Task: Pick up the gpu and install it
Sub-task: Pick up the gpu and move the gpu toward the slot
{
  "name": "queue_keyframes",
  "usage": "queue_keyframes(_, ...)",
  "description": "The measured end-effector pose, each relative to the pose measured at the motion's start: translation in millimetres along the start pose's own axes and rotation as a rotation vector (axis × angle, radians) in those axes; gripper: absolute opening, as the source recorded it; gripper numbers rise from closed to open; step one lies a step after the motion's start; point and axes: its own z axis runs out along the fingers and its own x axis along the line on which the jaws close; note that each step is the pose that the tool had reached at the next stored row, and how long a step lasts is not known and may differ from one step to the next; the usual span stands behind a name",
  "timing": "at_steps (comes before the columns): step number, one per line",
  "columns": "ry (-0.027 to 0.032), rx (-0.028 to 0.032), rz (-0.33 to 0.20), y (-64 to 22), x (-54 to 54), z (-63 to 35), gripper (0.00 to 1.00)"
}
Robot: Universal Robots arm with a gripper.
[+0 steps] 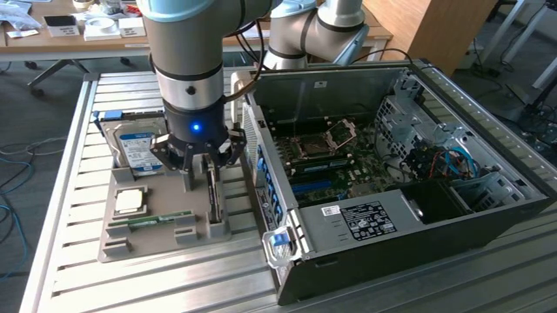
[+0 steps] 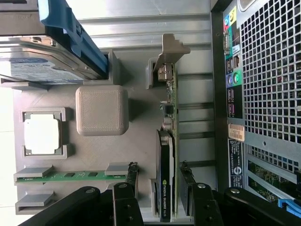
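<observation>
We've got the black two-finger tool [image 2: 159,165] open, straddling the thin dark gpu card with silvery end bracket [image 2: 168,141], which stands on edge in its grey plastic tray [image 2: 141,136] on the slatted metal bench [image 1: 78,280]; open black computer case [image 1: 392,261] just beside the tray

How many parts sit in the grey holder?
4: hard drive at one end, processor next, memory stick past that, gpu on edge along the side by the computer case. None seems hidden.
</observation>
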Motion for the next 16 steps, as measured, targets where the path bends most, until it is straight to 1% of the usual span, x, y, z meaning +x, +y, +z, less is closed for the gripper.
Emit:
queue_keyframes(10, -0.0001, -0.0001, 0.000, 0.1, -3.4, 5.0, 0.47)
queue_keyframes(16, -0.0001, -0.0001, 0.000, -0.4, -3.8, 15.0, 0.47)
